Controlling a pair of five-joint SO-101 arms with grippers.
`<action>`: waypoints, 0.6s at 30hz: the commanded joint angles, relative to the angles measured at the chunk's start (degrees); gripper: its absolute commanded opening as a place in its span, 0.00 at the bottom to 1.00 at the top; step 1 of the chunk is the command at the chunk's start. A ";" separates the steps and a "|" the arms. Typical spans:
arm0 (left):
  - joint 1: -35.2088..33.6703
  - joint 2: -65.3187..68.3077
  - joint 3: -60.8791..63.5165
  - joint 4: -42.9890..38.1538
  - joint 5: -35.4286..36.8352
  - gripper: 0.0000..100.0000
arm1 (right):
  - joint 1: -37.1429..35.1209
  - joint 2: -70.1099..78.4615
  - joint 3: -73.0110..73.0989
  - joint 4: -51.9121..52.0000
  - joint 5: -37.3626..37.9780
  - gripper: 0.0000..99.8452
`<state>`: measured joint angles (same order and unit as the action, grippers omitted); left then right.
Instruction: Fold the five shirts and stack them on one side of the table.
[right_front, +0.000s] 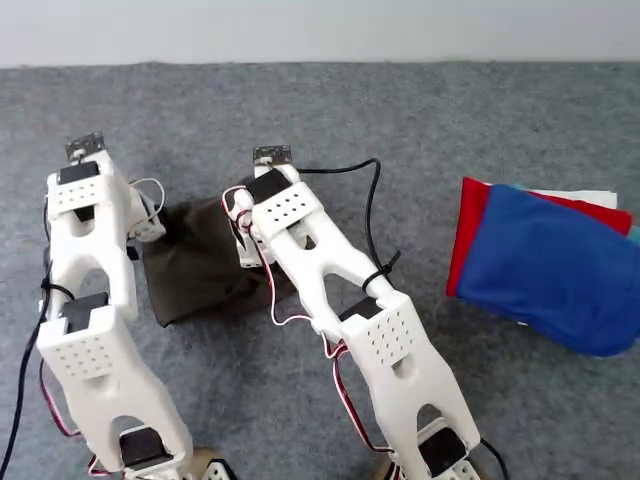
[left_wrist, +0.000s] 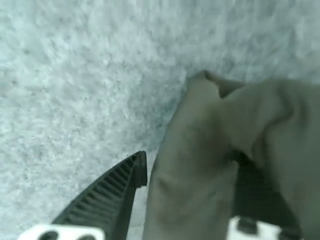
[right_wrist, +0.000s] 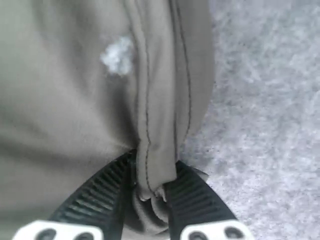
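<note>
An olive shirt (right_front: 200, 270) lies crumpled on the grey table between my two arms. My left gripper (right_front: 155, 222) is at the shirt's left edge. In the left wrist view the olive shirt (left_wrist: 225, 150) bunches up between the jaws of my left gripper (left_wrist: 190, 175), which is open; the cloth hides one finger. My right gripper (right_front: 243, 235) is at the shirt's right edge. In the right wrist view my right gripper (right_wrist: 155, 175) pinches a seamed fold of the olive shirt (right_wrist: 75, 100) just above the table.
A stack of folded shirts sits at the right side of the table, with a blue shirt (right_front: 550, 270) on top and a red shirt (right_front: 470, 235) under it. Grey felt (right_front: 400, 120) covers the table.
</note>
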<state>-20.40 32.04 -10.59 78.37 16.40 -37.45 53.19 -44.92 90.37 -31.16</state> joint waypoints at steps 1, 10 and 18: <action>0.35 1.14 -2.51 -2.90 1.58 0.30 | 1.54 0.75 -0.53 0.04 0.97 0.01; 1.41 8.97 -12.18 0.62 2.37 0.10 | 1.45 0.31 -0.53 1.01 3.78 0.01; 3.16 13.10 -31.08 13.01 2.29 0.01 | 1.98 -8.57 -3.69 1.98 14.59 0.01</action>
<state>-17.85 45.85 -33.71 87.52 18.51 -37.36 51.08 -46.07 90.64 -17.98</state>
